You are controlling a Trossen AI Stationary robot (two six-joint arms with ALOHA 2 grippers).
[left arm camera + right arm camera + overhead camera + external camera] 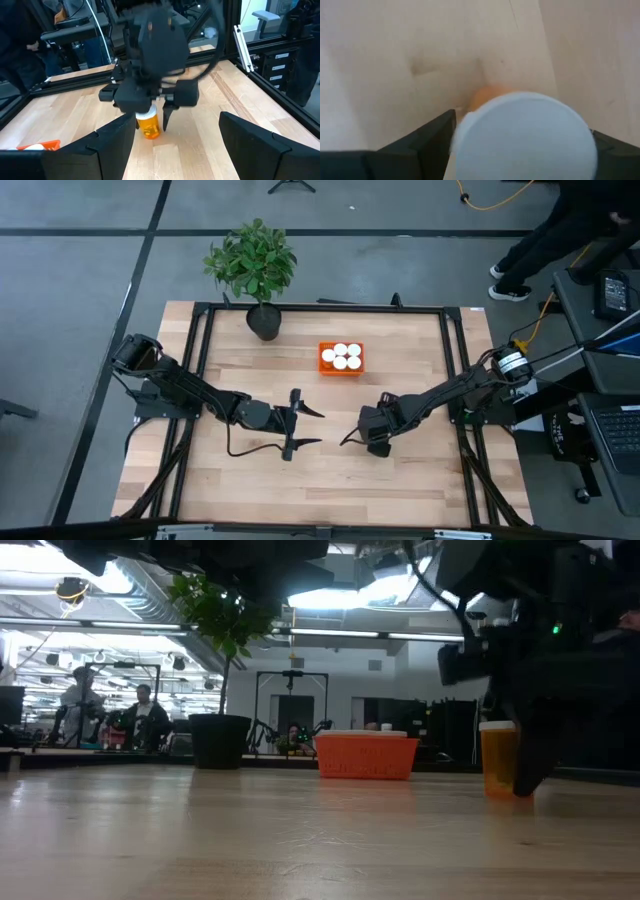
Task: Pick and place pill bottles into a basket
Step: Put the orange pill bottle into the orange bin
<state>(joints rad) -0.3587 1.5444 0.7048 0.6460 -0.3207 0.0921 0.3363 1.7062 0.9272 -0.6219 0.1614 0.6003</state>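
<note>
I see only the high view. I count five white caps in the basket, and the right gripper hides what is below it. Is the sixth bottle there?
Observer: Yes. The low view shows one pill bottle standing on the table, directly under the right gripper.
Operator: Is it upright or on its side?
Observer: Upright. The right wrist view looks straight down on its round white cap.
Operator: Is the left gripper close to it?
Observer: No. The left gripper is open and faces the bottle, and the left wrist view shows bare wood between them.
</note>
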